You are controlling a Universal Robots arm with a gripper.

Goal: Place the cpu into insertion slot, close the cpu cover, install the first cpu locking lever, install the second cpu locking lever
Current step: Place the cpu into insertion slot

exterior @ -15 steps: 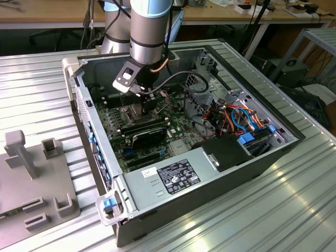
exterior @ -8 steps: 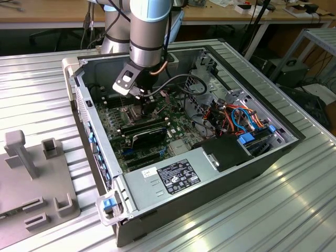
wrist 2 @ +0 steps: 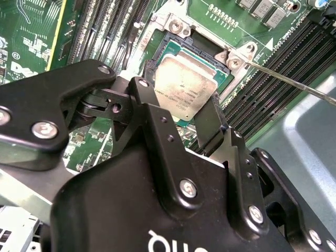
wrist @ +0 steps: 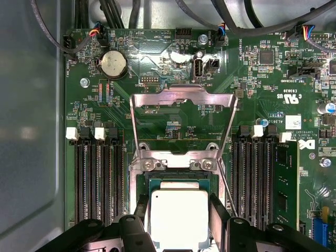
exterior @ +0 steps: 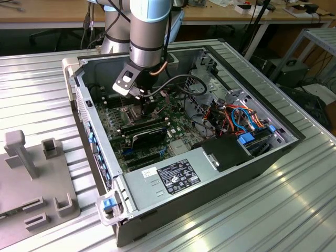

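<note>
- The arm [exterior: 149, 31] is a thick silver-grey tube with a pale blue joint cap
- A black cable [exterior: 181, 80] loops off its wrist, beside a thin copper-coloured cable [exterior: 164, 65]
- A white-and-black block [exterior: 126, 81] sits at the wrist
- The gripper [wrist 2: 181, 100] is matte black, made of rounded link plates with silver screws [wrist 2: 187, 187] and white lettering [wrist 2: 168, 244]

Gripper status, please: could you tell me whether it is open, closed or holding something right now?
Gripper: closed on the cpu, fingers pressed against two opposite edges.

Bright, even light (cpu [wrist: 178, 218] glares).
</note>
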